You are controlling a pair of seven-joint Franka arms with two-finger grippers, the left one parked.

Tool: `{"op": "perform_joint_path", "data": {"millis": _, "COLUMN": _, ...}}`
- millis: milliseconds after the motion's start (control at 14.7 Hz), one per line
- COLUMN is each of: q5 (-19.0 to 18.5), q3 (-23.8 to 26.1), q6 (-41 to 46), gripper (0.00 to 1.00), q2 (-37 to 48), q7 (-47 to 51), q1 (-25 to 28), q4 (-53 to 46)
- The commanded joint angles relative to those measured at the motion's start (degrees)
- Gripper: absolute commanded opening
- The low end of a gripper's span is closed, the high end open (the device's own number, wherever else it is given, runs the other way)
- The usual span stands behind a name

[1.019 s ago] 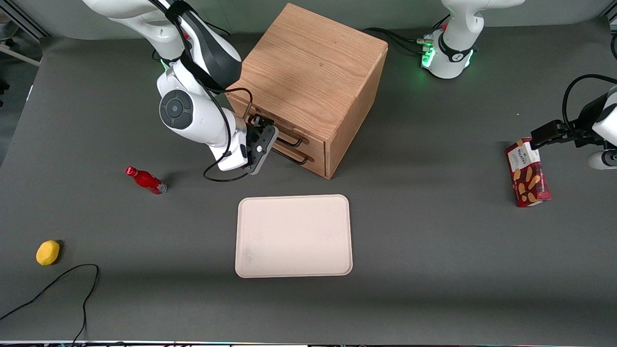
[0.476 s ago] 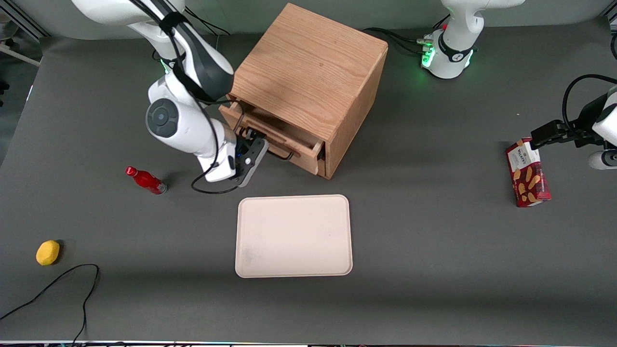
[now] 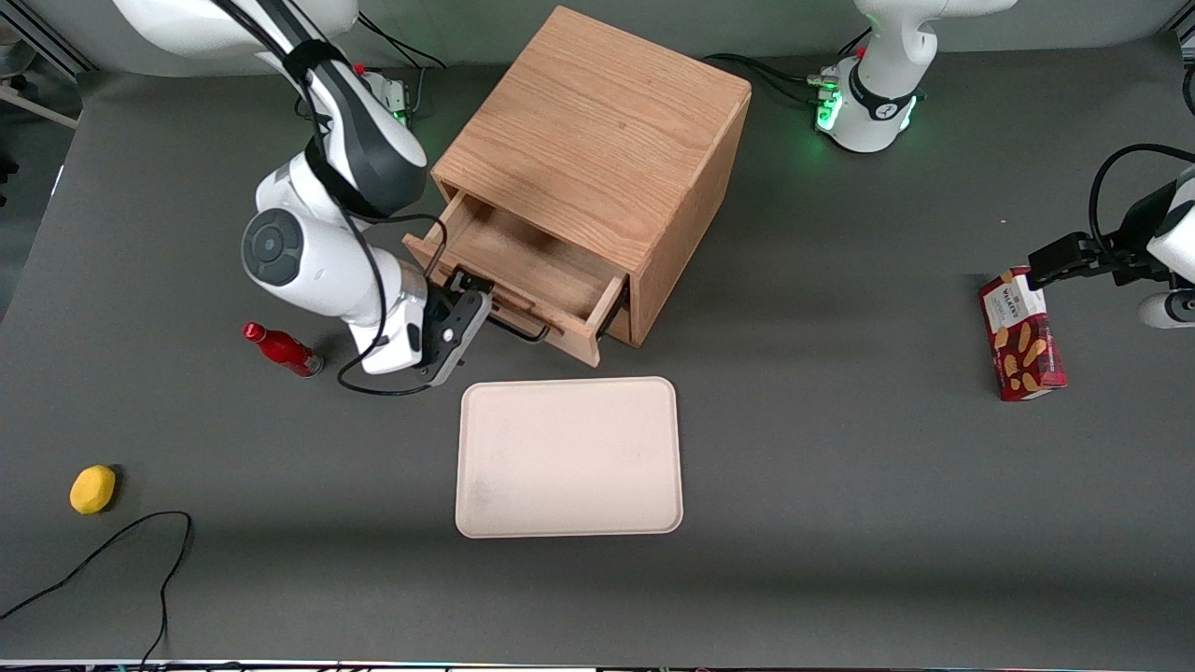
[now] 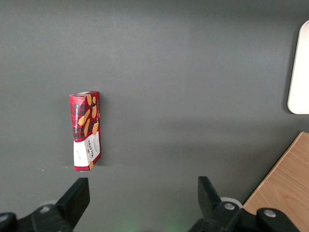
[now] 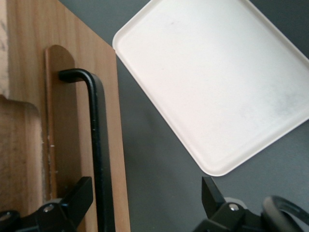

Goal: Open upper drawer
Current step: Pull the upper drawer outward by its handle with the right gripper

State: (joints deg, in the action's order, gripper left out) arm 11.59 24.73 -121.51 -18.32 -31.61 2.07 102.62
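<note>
The light-oak cabinet (image 3: 597, 140) stands at the table's middle. Its upper drawer (image 3: 523, 266) is pulled well out, its bare wooden inside showing. The thin black bar handle (image 3: 515, 328) runs along the drawer front. My right gripper (image 3: 464, 291) is at the handle's end nearer the working arm. In the right wrist view the fingers (image 5: 80, 195) stand wide apart, the gripper (image 5: 145, 198) is open, and the handle (image 5: 96, 145) passes between them close beside one finger, against the drawer front (image 5: 63, 121). The lower drawer is hidden under the open one.
A cream tray (image 3: 569, 457) lies just nearer the front camera than the drawer, also in the wrist view (image 5: 217, 82). A red bottle (image 3: 280, 348), a yellow fruit (image 3: 92, 489) and a black cable (image 3: 112, 551) lie toward the working arm's end. A biscuit box (image 3: 1020, 334) lies toward the parked arm's end.
The upper drawer has slid from shut to well out of the cabinet. My gripper and wrist moved with its handle, away from the cabinet and nearer the front camera.
</note>
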Motion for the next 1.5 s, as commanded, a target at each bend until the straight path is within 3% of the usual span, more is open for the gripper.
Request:
{"op": "perform_joint_path", "data": {"millis": 0, "q5": -0.69, "q3": -1.79, "q6": -0.22, "gripper": 1.00, "q2": -3.47, "q7": -1.17, "q1": 0.39, "q4": -3.91}}
{"op": "perform_joint_path", "data": {"millis": 1019, "q5": -0.43, "q3": -9.26, "q6": -1.44, "gripper": 1.00, "q2": -8.57, "q7": -7.23, "q1": 0.31, "q4": -12.97}}
{"op": "perform_joint_path", "data": {"millis": 1427, "q5": -0.08, "q3": -9.44, "q6": -1.89, "gripper": 1.00, "q2": -8.49, "q7": -7.06, "q1": 0.31, "q4": -13.67}}
